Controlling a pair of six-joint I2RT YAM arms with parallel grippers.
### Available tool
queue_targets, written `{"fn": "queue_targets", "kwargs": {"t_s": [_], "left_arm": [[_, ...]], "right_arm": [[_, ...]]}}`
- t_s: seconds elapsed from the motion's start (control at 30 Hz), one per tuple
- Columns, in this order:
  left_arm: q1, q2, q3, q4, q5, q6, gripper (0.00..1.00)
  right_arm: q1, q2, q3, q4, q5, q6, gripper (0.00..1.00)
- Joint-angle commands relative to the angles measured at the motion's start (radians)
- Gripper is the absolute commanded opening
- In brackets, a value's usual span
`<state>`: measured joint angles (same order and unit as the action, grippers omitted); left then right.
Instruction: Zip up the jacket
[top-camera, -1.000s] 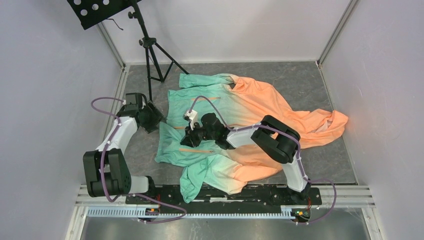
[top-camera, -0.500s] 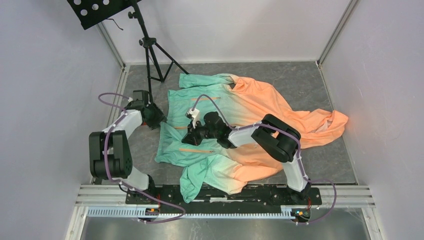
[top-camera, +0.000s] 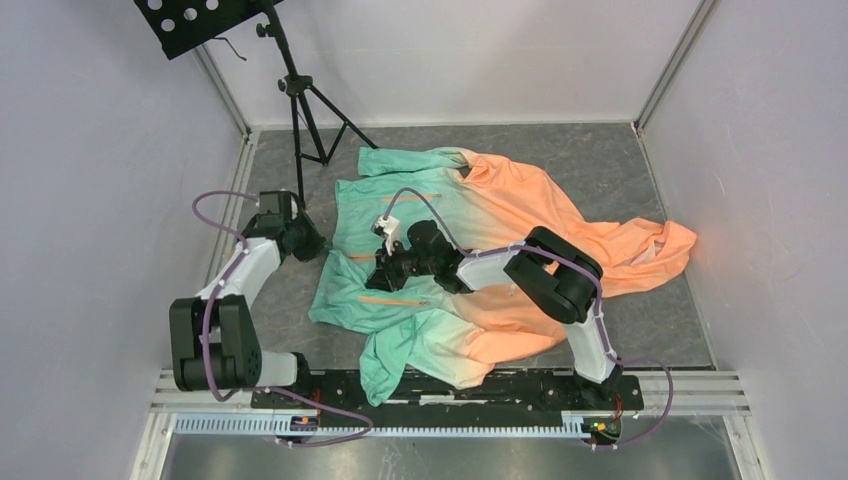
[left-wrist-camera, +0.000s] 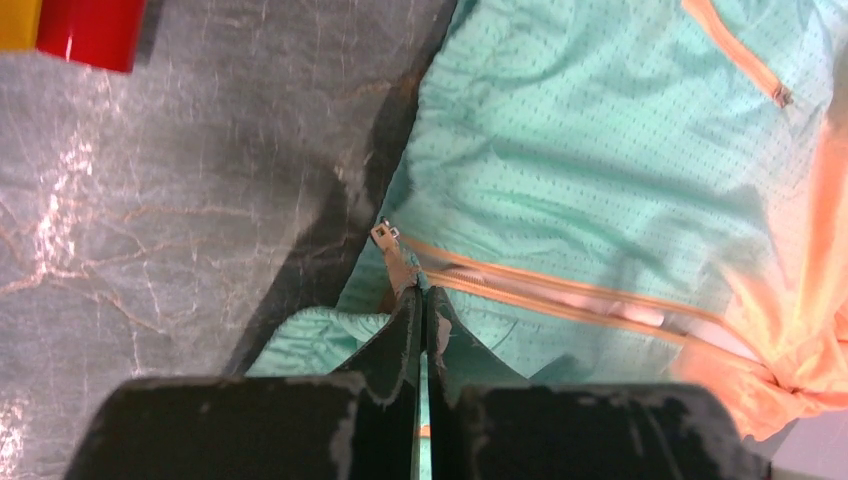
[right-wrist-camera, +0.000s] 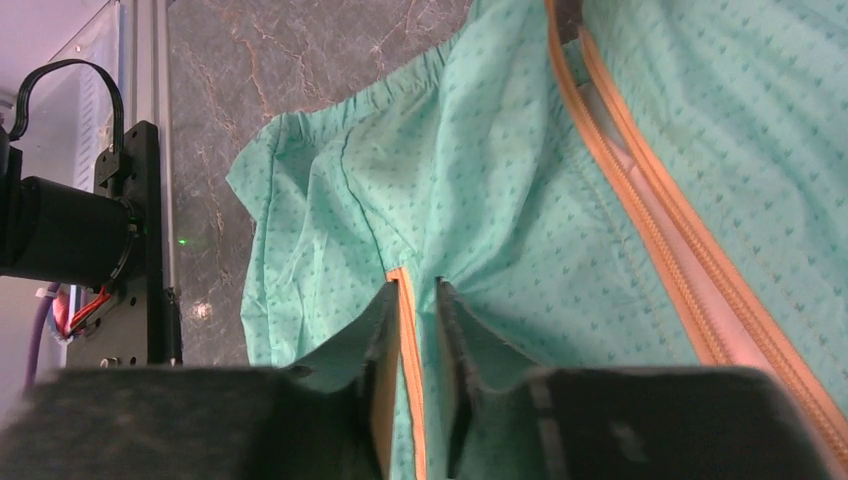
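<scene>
The jacket (top-camera: 500, 220), mint green fading to peach orange, lies spread on the grey floor. My left gripper (top-camera: 318, 243) is at its left hem. In the left wrist view that gripper (left-wrist-camera: 422, 292) is shut on the bottom end of the orange front zipper (left-wrist-camera: 560, 295), just below the metal zipper pull (left-wrist-camera: 385, 234). My right gripper (top-camera: 380, 272) rests on the green front panel. Its jaws (right-wrist-camera: 418, 290) stand narrowly open, with an orange pocket zip (right-wrist-camera: 405, 330) lying between them. The front zipper (right-wrist-camera: 650, 230) runs past on the right, both halves side by side.
A black music stand tripod (top-camera: 300, 110) stands at the back left, close to the left arm. White walls enclose the floor on three sides. A metal rail (top-camera: 450, 385) with the arm bases runs along the near edge. A red and yellow object (left-wrist-camera: 90, 20) sits beyond the hem.
The left gripper has closed on the zipper's bottom end at the hem, and its arm has shifted. The right gripper has edged slightly up the green panel.
</scene>
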<state>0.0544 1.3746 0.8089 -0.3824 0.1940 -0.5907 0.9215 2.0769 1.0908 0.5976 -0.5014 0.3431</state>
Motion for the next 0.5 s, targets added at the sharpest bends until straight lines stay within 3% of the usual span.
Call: {"fn": "queue_targets", "kwargs": {"t_s": [0.0,0.23,0.47], "left_arm": [[-0.005,-0.099,-0.077,0.026,0.073,0.037,0.02],[-0.005,-0.227,-0.185,0.121,0.208,0.008,0.02],[-0.004,-0.276,-0.183,0.107,0.237,0.002,0.02]], "right_arm": [[-0.018,-0.05,0.062,-0.065,-0.035,-0.017,0.31],[-0.054,-0.095,0.102,-0.108,-0.019,0.013,0.59],[-0.021,-0.013,0.134,0.076,-0.044,0.074,0.66]]}}
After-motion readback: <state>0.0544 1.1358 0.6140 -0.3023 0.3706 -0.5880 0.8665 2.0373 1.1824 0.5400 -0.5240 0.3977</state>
